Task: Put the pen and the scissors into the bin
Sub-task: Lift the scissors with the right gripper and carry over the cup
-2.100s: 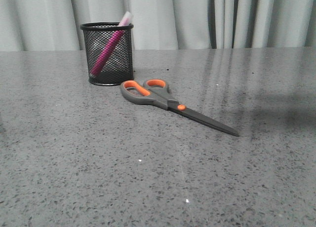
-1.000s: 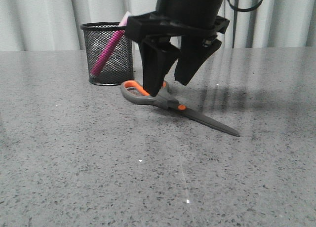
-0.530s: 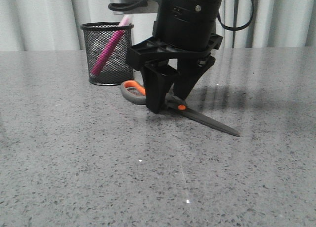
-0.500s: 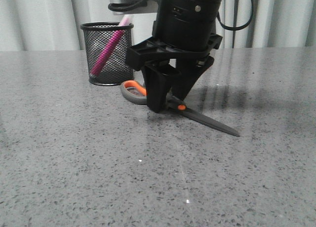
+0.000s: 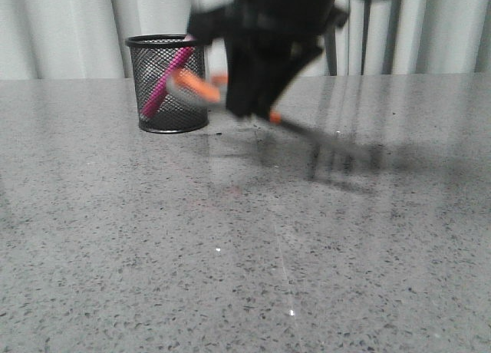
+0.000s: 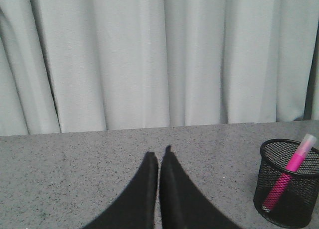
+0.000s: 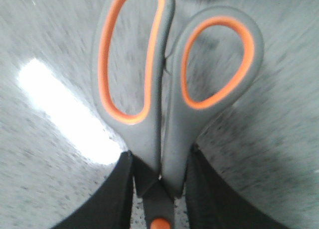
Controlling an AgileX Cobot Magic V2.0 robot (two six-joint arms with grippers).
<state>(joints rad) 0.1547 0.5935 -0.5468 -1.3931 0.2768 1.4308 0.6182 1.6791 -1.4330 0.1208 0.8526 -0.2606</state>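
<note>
Pale pleated curtains hang behind a grey speckled counter (image 5: 230,276). Near the far left corner stands the bin (image 5: 167,83), with the pen (image 5: 167,80) leaning inside it, cap above the rim. Just right of the bin, the right arm's fingers (image 7: 159,176) pinch the scissors (image 7: 169,89) below the orange-lined handles, holding them clear of the counter, blades slanting down toward the right edge. The left arm's fingers (image 6: 158,164) are pressed together, empty, left of the bin.
</note>
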